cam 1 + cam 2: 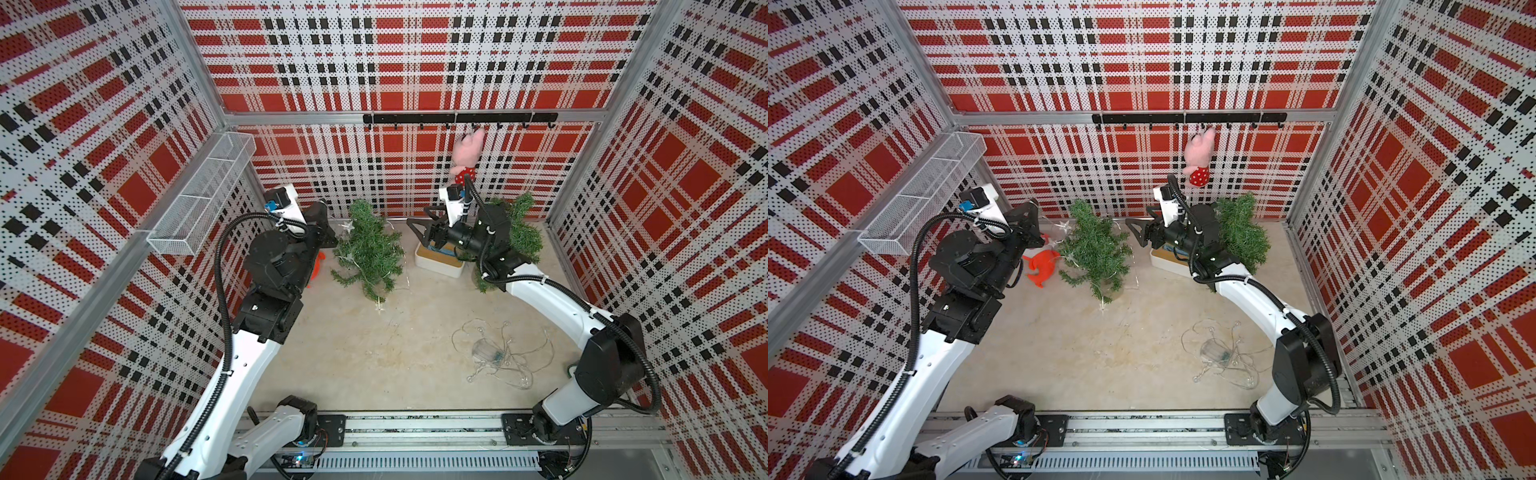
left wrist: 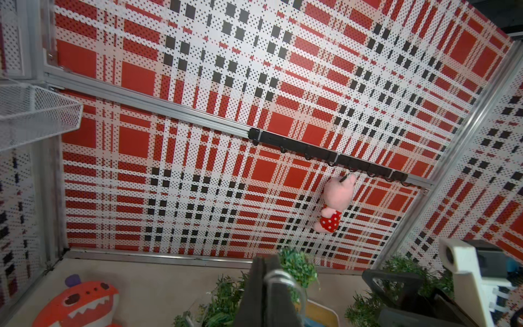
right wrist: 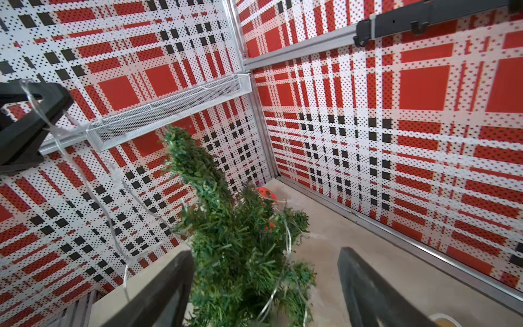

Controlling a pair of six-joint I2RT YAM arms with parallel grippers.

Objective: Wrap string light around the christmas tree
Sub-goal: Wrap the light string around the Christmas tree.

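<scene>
Left gripper (image 2: 266,271) clenched on a strand of the string light (image 3: 111,218), with more wire looped among the branches of the christmas tree (image 1: 368,253) near the counter's (image 1: 374,365) back edge. Right gripper (image 1: 415,235) hangs released just beside the tree. A loose light tangle (image 1: 494,353) lies toward the right edge.

The tree (image 3: 235,249) is showing between the wide-apart fingers of the right end effector (image 3: 266,254); string light (image 3: 107,215) is draping over it, running up into the left end effector (image 3: 42,113).
</scene>
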